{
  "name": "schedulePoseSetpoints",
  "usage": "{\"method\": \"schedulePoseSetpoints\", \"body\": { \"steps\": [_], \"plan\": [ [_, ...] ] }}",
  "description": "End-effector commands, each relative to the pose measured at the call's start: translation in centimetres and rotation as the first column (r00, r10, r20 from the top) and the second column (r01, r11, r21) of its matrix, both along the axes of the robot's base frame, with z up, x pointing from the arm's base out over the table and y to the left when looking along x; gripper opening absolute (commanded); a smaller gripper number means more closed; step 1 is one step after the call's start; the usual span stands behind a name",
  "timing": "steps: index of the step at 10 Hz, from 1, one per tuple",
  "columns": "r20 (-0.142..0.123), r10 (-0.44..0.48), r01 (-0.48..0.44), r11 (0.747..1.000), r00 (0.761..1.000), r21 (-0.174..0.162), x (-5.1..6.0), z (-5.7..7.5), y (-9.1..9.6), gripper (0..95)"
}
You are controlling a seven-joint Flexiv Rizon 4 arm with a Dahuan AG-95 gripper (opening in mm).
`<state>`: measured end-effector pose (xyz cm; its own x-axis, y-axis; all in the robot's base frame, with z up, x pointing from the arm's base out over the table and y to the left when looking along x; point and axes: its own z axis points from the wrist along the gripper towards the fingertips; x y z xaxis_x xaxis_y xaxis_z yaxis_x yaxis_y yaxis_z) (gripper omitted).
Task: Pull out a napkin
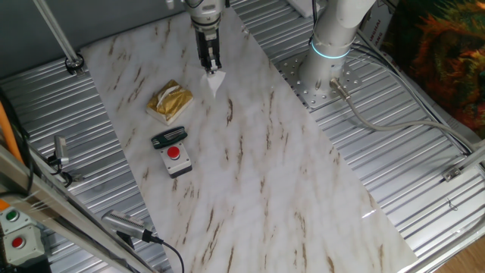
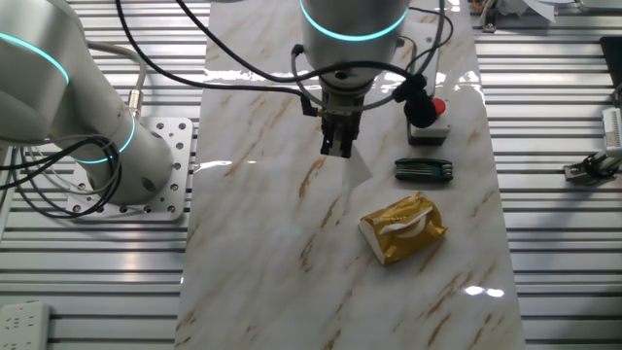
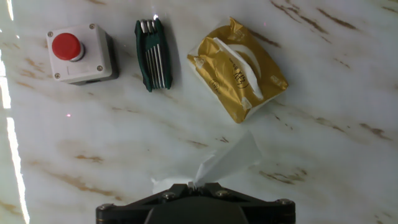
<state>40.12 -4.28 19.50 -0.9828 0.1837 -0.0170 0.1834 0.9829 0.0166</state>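
Note:
My gripper (image 1: 211, 67) is shut on a white napkin (image 1: 215, 80) and holds it in the air above the marble table. The napkin hangs from the fingertips, clear of the golden tissue packet (image 1: 170, 101). In the other fixed view the gripper (image 2: 338, 148) holds the napkin (image 2: 356, 170) up and left of the packet (image 2: 403, 227). In the hand view the napkin (image 3: 228, 160) rises from the shut gripper (image 3: 198, 185), and the packet (image 3: 237, 68) lies on the table with white tissue showing in its slot.
A dark green hex key set (image 3: 153, 53) lies beside the packet, and a grey box with a red button (image 3: 78, 53) beside that. The marble board (image 1: 258, 182) lies on a ribbed metal table. The arm's base (image 1: 326, 68) stands at its edge.

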Motion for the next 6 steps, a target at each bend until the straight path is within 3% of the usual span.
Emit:
{"method": "schedulePoseSetpoints", "body": {
  "steps": [1,4,6],
  "plan": [
    [-0.002,-0.002,0.002,1.0,1.0,0.002,0.22,-0.11,0.03,0.0],
    [-0.004,-0.05,0.05,0.998,0.999,0.03,0.3,-0.06,0.07,0.0],
    [-0.005,-0.059,0.059,0.998,0.998,0.028,0.33,-0.05,0.09,0.0]
  ]
}}
